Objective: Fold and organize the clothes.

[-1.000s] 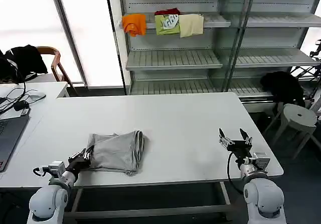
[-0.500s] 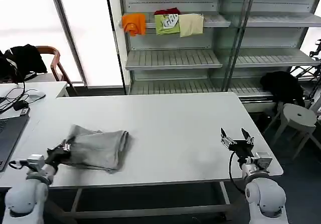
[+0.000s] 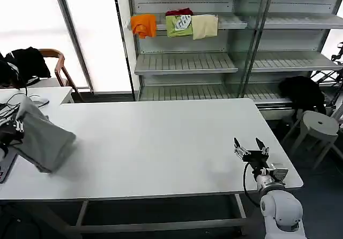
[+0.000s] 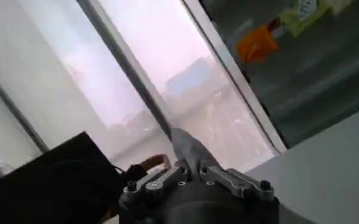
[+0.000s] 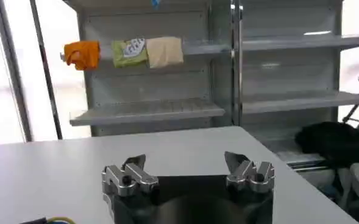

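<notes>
Head view: I read the grey T-shirt (image 3: 42,137) as hanging in the air over the table's (image 3: 161,142) far left edge, long axis running diagonally from upper left down to lower right. My left gripper (image 3: 12,126) is at its upper left end, clamped on the fabric. My right gripper (image 3: 250,148) is parked near the table's right front corner, fingers spread wide, holding nothing.

Left wrist view: a strip of grey cloth (image 4: 191,149) rises from between the closed fingers (image 4: 161,179).

Right wrist view: I see both fingertips (image 5: 133,164) wide apart above bare tabletop.
</notes>
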### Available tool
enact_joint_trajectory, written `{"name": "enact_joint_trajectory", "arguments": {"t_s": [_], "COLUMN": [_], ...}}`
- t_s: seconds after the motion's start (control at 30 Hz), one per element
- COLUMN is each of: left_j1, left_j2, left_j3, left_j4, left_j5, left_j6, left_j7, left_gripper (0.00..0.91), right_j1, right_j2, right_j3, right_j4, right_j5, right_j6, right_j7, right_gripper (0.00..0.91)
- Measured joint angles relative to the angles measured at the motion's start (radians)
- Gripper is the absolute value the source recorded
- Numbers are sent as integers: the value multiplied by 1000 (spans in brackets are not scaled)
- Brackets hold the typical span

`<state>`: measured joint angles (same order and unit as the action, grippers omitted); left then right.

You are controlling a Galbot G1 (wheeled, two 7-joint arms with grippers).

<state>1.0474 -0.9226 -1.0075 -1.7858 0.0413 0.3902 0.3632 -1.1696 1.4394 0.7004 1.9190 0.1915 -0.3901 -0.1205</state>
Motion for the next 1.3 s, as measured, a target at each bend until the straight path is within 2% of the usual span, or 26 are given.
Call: {"name": "enact_joint_trajectory", "arguments": {"t_s": [0.13,0.23,0.43,0.6,0.77,1.03,1.07,1.1,1.3], "left_j1": [-2,15,60,74,74,53,49,45,19], "left_j2": [10,-22,-181,-318,-414,-525,-537,-549,-615], "left_j3": [5,26,119,225,344,534,555,576,690], "left_j4": [-31,-58,-63,-68,-98,-97,-90,-83,-54], "left_j5": [49,108,248,305,305,268,266,263,240], "left_j6": [-18,-38,-84,-86,-45,43,49,55,77], "left_j7": [10,13,-16,-65,-116,-188,-196,-203,-236], "left_gripper": [20,20,30,30,30,30,534,907,907], "right_j1": [-10,-18,-30,-32,-39,-47,-47,-47,-39], "right_j2": [0,-1,-15,-16,-11,-16,-16,-16,-6], "right_j3": [8,14,34,47,51,62,62,61,44], "right_j4": [-4,-7,2,13,22,46,49,52,58], "right_j5": [7,11,24,29,29,30,30,29,14], "right_j6": [8,13,13,8,8,-5,-6,-8,-21], "right_j7": [0,0,1,2,3,4,3,3,6], "right_gripper": [907,907,907,907,907,907,907,907,907]}}
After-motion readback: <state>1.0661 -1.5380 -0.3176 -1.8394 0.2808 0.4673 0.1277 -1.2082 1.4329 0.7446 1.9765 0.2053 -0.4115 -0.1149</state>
